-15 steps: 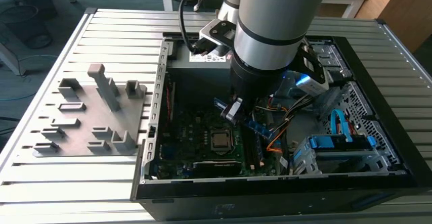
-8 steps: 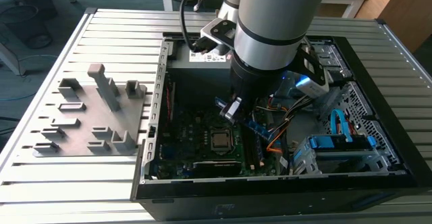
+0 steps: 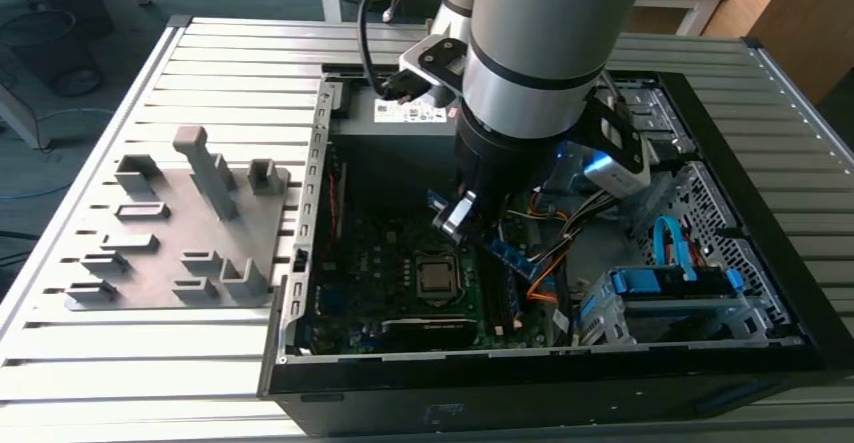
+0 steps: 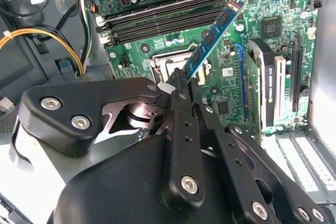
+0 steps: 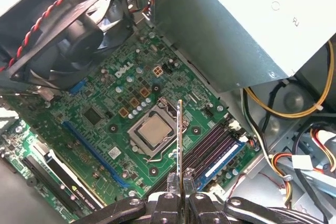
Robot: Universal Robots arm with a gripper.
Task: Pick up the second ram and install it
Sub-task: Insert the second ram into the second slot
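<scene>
My gripper is shut on the middle of the second ram, a narrow blue-green board with black chips. The module sticks out from the fingers over the motherboard, above the CPU socket. In the first wrist view the ram shows edge-on, rising from the gripper. The long black memory slots lie just beyond the ram's far end, and it stands at an angle to them without touching. One slot holds a blue strip. In the exterior view the gripper hangs inside the open computer case.
A grey power supply box and a black fan flank the board. Orange and yellow cables run beside the slots. An expansion card stands upright. A grey fixture plate lies on the slatted table at the exterior view's left.
</scene>
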